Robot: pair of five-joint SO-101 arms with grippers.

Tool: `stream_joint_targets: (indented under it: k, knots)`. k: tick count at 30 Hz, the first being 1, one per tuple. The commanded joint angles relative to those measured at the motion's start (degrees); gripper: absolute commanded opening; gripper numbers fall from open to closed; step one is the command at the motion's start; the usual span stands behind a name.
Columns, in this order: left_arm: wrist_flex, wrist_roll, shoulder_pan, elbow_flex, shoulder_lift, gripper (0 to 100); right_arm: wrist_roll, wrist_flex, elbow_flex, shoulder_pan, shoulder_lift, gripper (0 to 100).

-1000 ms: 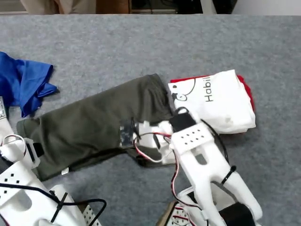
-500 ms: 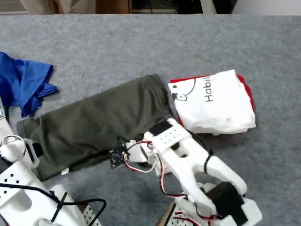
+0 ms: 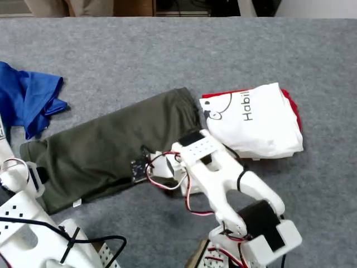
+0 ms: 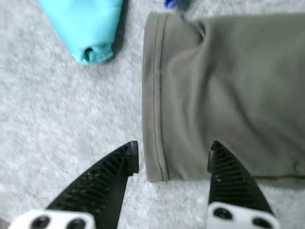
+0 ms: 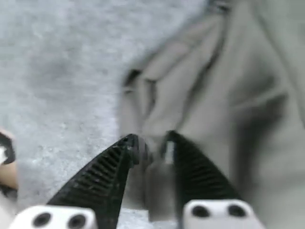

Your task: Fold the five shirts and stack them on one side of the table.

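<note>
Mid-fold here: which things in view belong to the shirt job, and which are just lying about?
Job:
- olive shirt, pinched by the right gripper, its hem between the fingers of the open left gripper
- white shirt, folded on the red shirt
- blue shirt, crumpled
- teal shirt

Not the job:
- grey table
- wooden furniture behind it

Right gripper [image 5: 150, 144]: two black ribbed fingers [image 5: 102, 171] on white bases, tips drawn close, narrow gap between them. Bunched fold of olive shirt [image 5: 214, 90] sits in that gap, pinched at tips. View blurred here; depth of grip not determinable. Shirt fabric wrinkled, several creases running away from tips, hem edge visible just beside gripper. Grey felt-like table surface [image 5: 57, 67] adjoins shirt. One finger over table, other over shirt. Small pale object [image 5: 4, 164] at picture edge, identity unclear
</note>
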Motion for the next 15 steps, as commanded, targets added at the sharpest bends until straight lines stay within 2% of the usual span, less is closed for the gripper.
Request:
stream_joint_targets:
  k: [1, 12, 15]
  knots:
    - [-1.1, -2.2, -0.7, -1.0, -0.2, 24, -1.2, -1.1, 0.0, 2.3, 1.7, 1.9]
    - [-1.1, -2.5, -0.4, -1.0, -0.2, 24, -3.1, -1.4, 0.0, 2.5, 1.7, 1.0]
    - [-1.1, -2.6, -0.4, -1.0, -0.2, 24, -3.1, -1.1, 0.2, 2.2, 1.5, 9.9]
